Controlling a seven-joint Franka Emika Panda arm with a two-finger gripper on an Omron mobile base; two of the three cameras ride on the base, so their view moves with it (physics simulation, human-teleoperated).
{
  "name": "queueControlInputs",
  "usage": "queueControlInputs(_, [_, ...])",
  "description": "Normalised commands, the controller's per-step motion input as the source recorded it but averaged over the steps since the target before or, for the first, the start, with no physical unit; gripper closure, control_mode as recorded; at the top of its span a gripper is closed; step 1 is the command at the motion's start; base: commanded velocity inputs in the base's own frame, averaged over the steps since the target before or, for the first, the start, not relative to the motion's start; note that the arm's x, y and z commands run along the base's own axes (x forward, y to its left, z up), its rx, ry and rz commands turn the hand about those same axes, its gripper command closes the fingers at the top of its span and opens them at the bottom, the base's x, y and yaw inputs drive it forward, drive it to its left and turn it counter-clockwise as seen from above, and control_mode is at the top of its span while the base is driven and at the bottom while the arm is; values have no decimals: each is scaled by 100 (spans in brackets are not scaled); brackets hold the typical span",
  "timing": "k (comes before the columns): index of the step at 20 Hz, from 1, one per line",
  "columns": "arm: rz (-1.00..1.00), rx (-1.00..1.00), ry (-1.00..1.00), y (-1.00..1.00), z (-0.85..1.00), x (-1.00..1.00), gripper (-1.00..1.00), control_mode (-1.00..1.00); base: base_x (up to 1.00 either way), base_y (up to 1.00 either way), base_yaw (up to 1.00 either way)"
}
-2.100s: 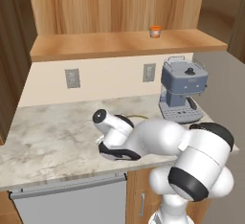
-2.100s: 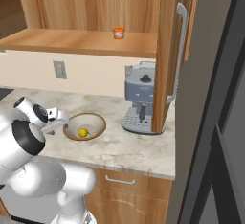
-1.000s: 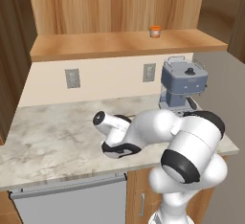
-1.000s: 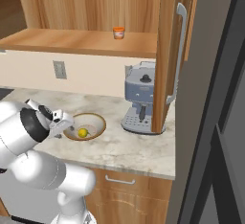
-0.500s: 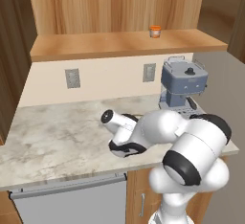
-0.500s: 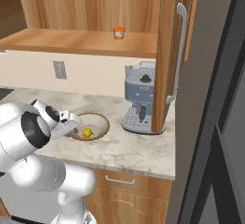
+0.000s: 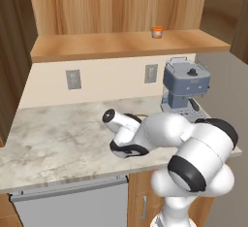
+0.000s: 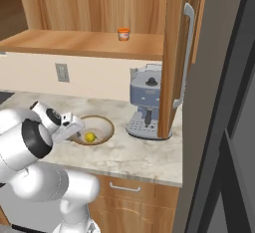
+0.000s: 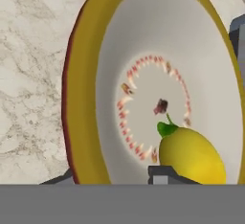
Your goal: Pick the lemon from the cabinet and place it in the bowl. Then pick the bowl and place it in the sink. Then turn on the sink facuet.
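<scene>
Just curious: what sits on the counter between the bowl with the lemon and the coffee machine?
Nothing. In the right base view, the marble counter is bare between the bowl and the coffee machine.

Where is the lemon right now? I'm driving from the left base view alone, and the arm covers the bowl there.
Observer: The lemon lies inside the bowl, off its centre ring.
Operator: Good. And how does the gripper sit relative to the bowl?
Observer: In the hand view the gripper straddles the bowl's rim: one fingertip is inside, right beside the lemon, and the other is outside the wall. I cannot tell whether they clamp the rim yet.
</scene>
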Motion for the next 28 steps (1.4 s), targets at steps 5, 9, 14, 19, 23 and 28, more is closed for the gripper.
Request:
queueControlInputs(5, [5,0,1,0,65,-54,100,-100,0,0,0])
queueControlInputs(9, [11,-7,0,0,76,-81,100,-100,0,0,0])
queueControlInputs(14, [15,-6,0,0,69,-83,100,-100,0,0,0])
queueControlInputs(19, [24,-11,0,-1,60,-76,100,-100,0,0,0])
queueControlInputs(23, [42,-15,2,-9,56,-82,100,-100,0,0,0])
queueControlInputs(28, [38,-20,5,0,71,-70,100,-100,0,0,0])
